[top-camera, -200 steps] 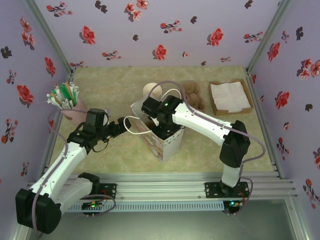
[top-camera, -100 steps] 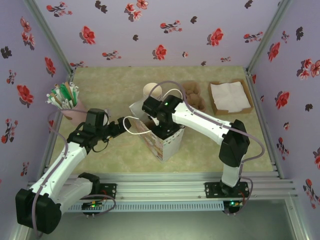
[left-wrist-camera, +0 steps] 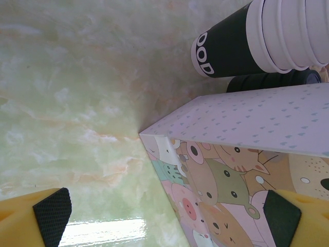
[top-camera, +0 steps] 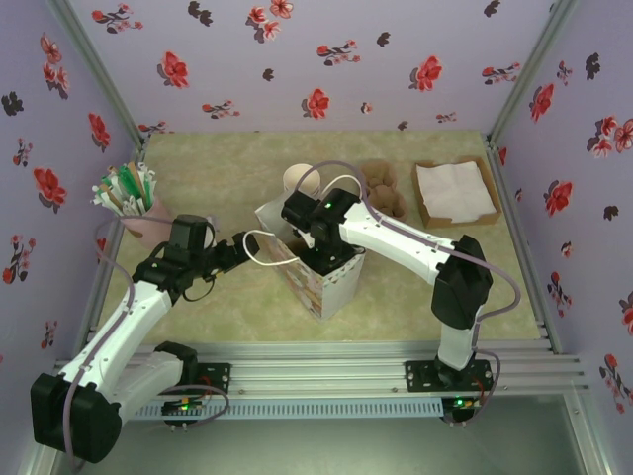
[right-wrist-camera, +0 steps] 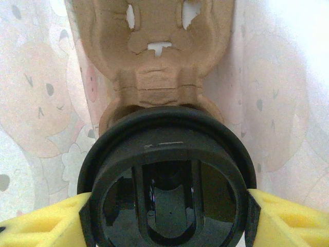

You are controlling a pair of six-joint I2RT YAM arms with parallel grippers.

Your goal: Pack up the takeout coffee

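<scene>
Takeout coffee [right-wrist-camera: 167, 154] between downward right jaws

**Colours and patterns of the worktop and its enclosure.**
The worktop [top-camera: 218, 168] is pale green marbled with cream, and the walls [top-camera: 297, 59] are lilac with red and dark flowers. The bag [left-wrist-camera: 226, 175] bears pastel cartoon animals and a lilac droplet-dotted face. The takeout coffee [right-wrist-camera: 167, 175] has a glossy black lid, and the carrier [right-wrist-camera: 154, 51] is brown. At the worktop's far right corner are napkins [top-camera: 455, 190], apparently plain white.
</scene>
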